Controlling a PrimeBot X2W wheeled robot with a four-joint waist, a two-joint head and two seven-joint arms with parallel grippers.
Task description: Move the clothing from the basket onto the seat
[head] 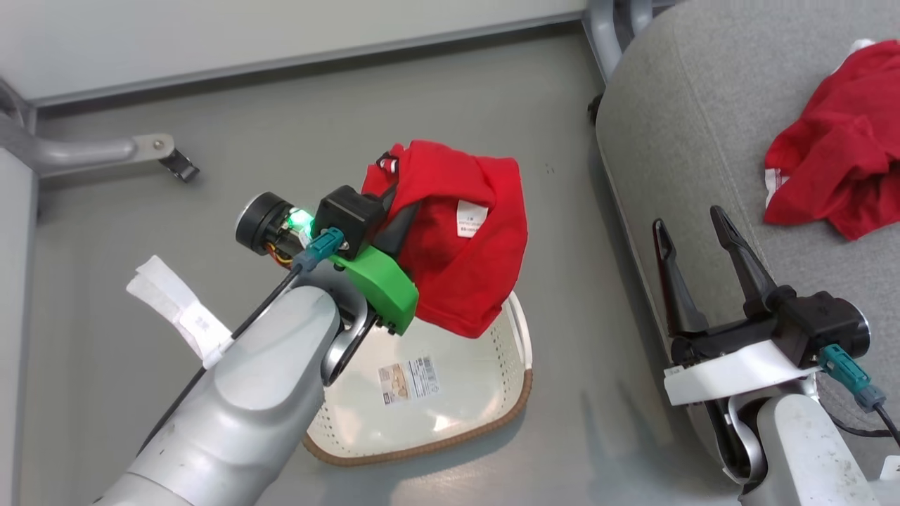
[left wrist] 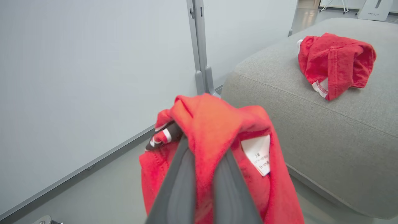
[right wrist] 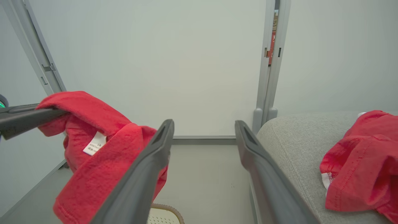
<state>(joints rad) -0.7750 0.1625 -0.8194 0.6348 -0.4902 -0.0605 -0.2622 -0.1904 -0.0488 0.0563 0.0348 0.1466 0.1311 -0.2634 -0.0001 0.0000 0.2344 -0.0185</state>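
Observation:
My left gripper (head: 395, 214) is shut on a bright red shirt (head: 464, 253), which hangs above the far end of the cream basket (head: 436, 439). In the left wrist view its two dark fingers (left wrist: 183, 177) disappear into the bunched red shirt (left wrist: 217, 124), whose white label faces out. A second red shirt (head: 837, 169) lies crumpled on the grey seat (head: 689, 126) to the right. My right gripper (head: 688, 219) stands open and holds nothing at the seat's near left edge. The right wrist view has the hanging shirt (right wrist: 102, 155) left of my right gripper (right wrist: 203, 124) and the seat (right wrist: 292, 140) on its right.
The basket's floor holds nothing but a printed sticker (head: 409, 379). It stands on grey floor (head: 351, 112) left of the seat. A grey frame foot (head: 105, 149) lies at the far left. Pale wall panels with an upright grey post (right wrist: 269, 62) stand behind.

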